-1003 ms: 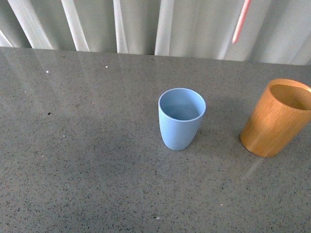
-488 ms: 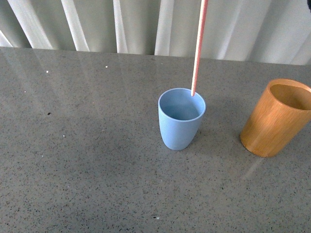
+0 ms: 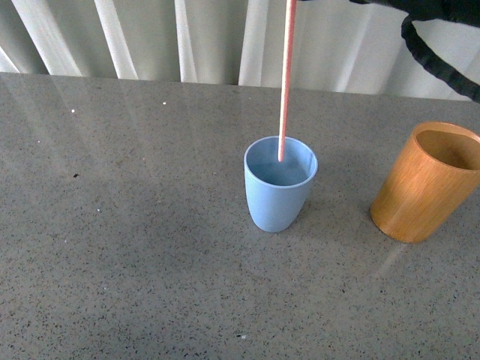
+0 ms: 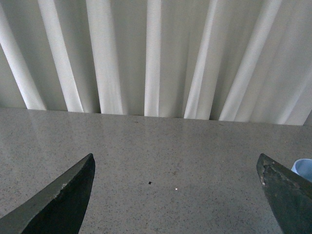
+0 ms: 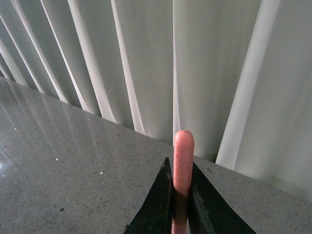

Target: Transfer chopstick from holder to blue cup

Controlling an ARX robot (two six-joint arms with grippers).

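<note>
The pale pink chopstick (image 3: 284,82) hangs nearly upright from the top of the front view, its lower tip inside the mouth of the blue cup (image 3: 279,196). The blue cup stands mid-table; the orange-brown holder (image 3: 426,184) stands to its right, with nothing showing in its mouth. My right gripper (image 5: 180,170) is shut on the chopstick (image 5: 183,156), whose rounded end sticks out past the fingertips. Only the right arm's dark cable and sleeve (image 3: 439,52) show in the front view. My left gripper (image 4: 175,168) is open over bare table; an edge of the blue cup (image 4: 304,168) shows beside one finger.
The grey speckled table (image 3: 135,247) runs back to a white pleated curtain (image 3: 150,37). The cup and holder stand about a cup's width apart.
The chopstick has swung from the upper right across to above the blue cup, then dropped so its tip is inside the cup's mouth. The right arm's cable has come into the front view.
</note>
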